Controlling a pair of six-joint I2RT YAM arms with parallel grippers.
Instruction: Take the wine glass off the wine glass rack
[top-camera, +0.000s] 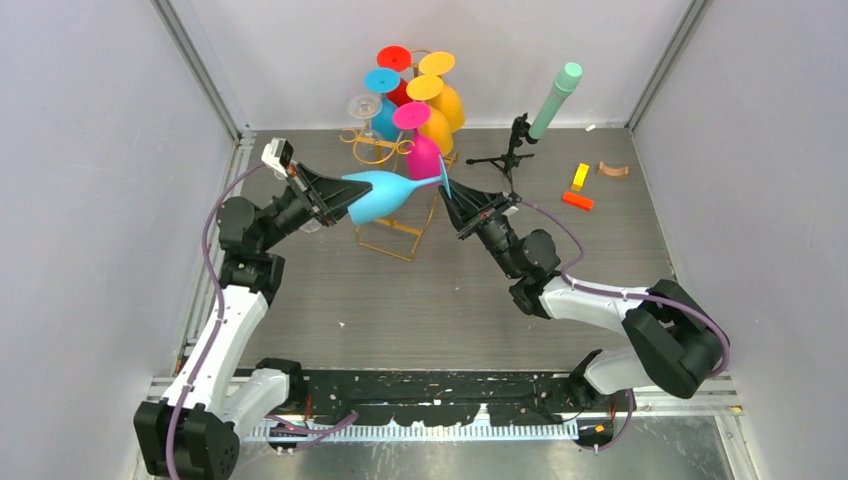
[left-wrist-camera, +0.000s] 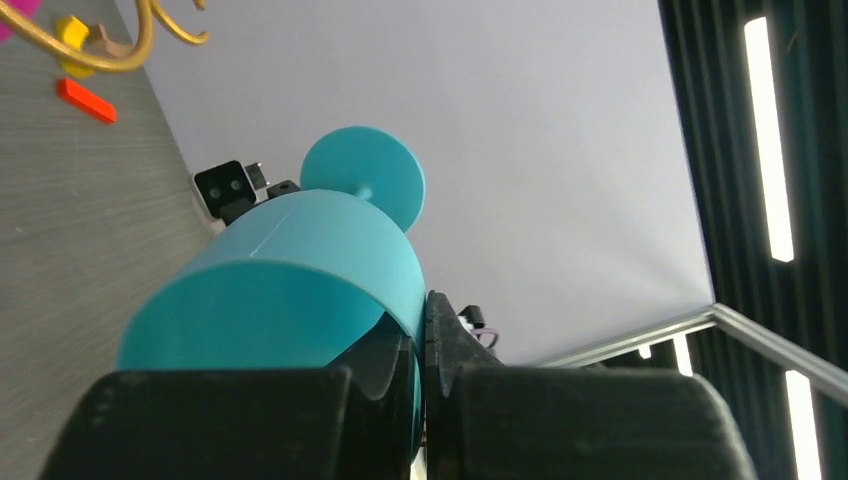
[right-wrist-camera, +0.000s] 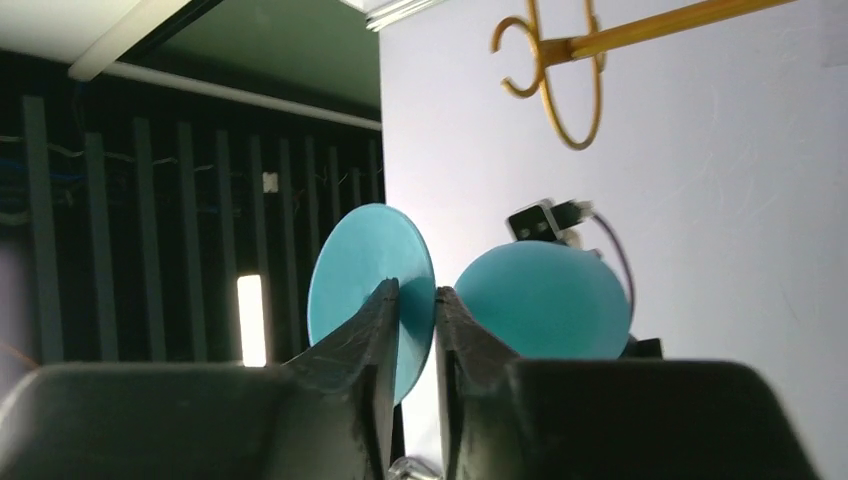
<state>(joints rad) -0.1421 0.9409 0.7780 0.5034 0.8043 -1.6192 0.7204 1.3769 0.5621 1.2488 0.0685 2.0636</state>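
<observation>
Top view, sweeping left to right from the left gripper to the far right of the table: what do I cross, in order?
Left gripper → blue wine glass → right gripper → black tripod → yellow block → brown curved piece.

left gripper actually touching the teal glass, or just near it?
Touching. In the left wrist view the left gripper pinches the bowl wall of the teal glass at the rim, one finger inside, one outside, no gap showing.
</observation>
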